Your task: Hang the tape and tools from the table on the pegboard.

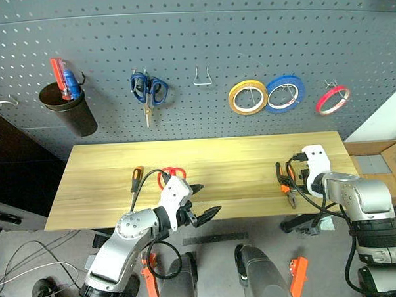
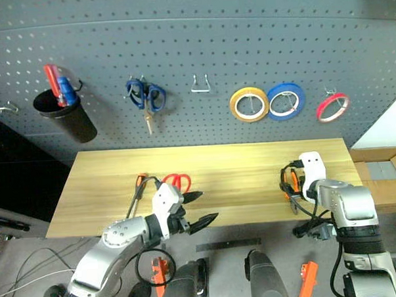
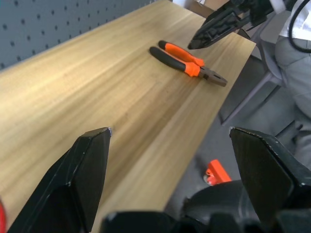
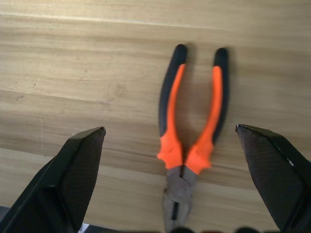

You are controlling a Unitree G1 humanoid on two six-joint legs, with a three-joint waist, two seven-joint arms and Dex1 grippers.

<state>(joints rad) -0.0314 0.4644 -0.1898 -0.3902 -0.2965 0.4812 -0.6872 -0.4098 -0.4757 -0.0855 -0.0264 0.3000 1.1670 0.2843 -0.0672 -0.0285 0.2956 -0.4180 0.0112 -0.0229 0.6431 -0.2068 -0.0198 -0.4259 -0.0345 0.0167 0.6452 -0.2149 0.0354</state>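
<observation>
Silver-grey rounded arm shells with black joint rings; white wrist blocks carry the left gripper [image 1: 201, 201] and right gripper [image 4: 182, 184], each with two black, wedge-shaped fingers; black cables loop alongside

The thin red ring of tape [image 1: 332, 100] hangs on a metal hook at the right end of the large dark grey pegboard [image 1: 200, 50], which rises behind the long table of pale yellowish wood planks [image 1: 231, 163]. On that table, 3 tools lie flat: the orange-and-black-handled pliers [image 4: 190, 133] near the right front edge, handles spread toward the pegboard and steel nose toward the edge. The red-handled scissors [image 1: 173, 172] lie left of centre, with the small orange-and-black-handled tool [image 1: 136, 184] just beside them on the left.
</observation>
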